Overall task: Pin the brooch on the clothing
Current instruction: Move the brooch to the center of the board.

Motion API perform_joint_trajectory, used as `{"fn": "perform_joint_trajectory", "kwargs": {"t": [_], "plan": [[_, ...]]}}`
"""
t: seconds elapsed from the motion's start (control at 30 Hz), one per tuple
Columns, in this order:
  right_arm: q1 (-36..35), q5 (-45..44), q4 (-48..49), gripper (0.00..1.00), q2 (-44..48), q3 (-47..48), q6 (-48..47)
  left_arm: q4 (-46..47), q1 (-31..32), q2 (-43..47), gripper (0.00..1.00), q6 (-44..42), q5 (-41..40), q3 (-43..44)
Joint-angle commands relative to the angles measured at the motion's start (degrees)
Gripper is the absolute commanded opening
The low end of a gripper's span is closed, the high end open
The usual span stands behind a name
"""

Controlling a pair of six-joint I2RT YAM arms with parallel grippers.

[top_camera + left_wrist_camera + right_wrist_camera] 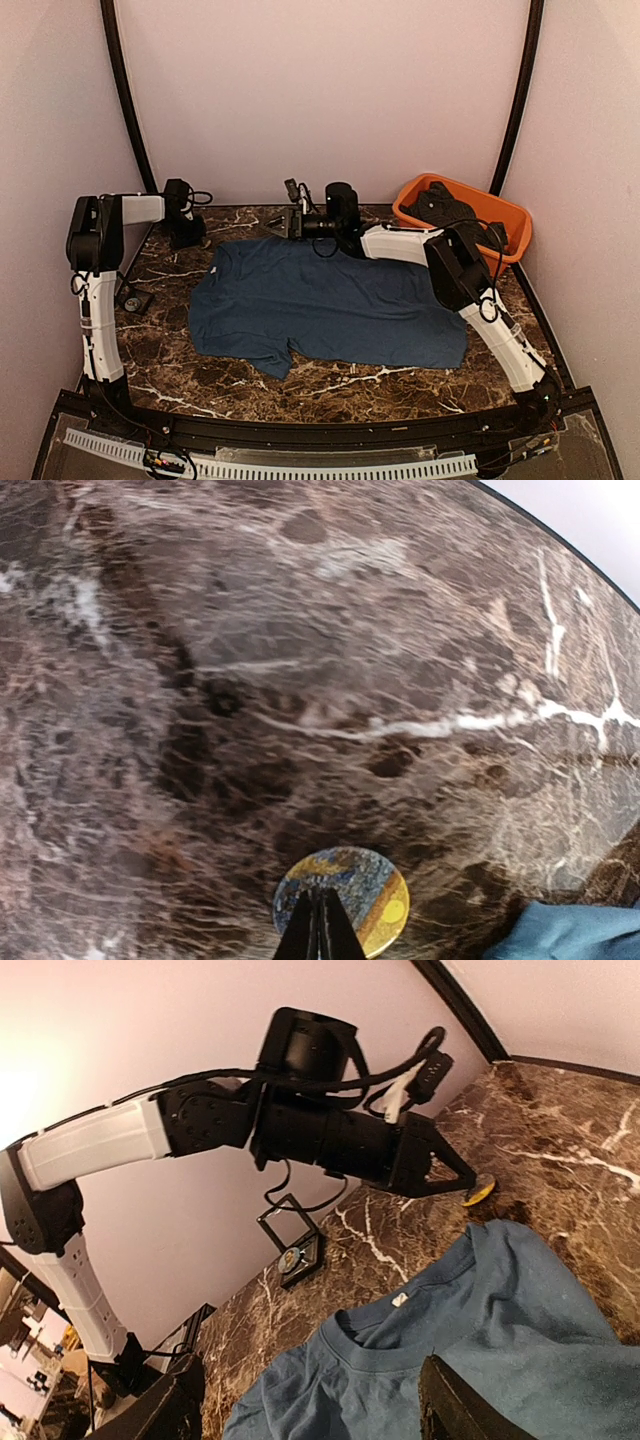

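Your left gripper [320, 908] pinches brooch [352, 878]; right gripper [310, 1412] jaws spread wide above T-shirt [330, 300]; neck label [401, 1299] unreadable.

free: bare marble table [330, 385] lying open along the near edge | mid: T-shirt [330, 305] covering the centre (flat, low) | blocking: right arm [395, 243] spanning the far edge, orange tub [515, 225] sitting far right, black tray [133, 298] lying far left

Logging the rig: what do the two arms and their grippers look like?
Both arms share a build: the left arm and right arm have white link shells, black joints and looping black cables. The left gripper is black with tapered fingers.
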State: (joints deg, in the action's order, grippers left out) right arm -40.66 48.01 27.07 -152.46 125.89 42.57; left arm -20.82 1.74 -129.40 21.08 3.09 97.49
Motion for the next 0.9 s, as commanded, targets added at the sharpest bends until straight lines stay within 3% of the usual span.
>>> {"fn": "perform_joint_trajectory", "kwargs": {"t": [0.0,0.53,0.7,0.87], "plan": [[0.6,-4.9,-3.8,0.71,0.4,-0.3,0.7,-6.6,3.0,-4.0,0.02,-1.1,6.5,-1.5],[0.0,-3.4,-12.0,0.72,-3.2,5.8,-2.7,-3.0,4.8,-5.4,0.04,2.5,7.9,-2.5],[0.9,-10.4,-11.5,0.75,-2.9,6.3,-6.7,-0.8,4.9,-6.7,0.04,5.8,8.2,-1.8],[3.5,-20.6,-12.1,0.74,-4.2,5.2,-0.1,-0.3,5.6,-9.0,0.05,7.0,8.6,0.9]]}}
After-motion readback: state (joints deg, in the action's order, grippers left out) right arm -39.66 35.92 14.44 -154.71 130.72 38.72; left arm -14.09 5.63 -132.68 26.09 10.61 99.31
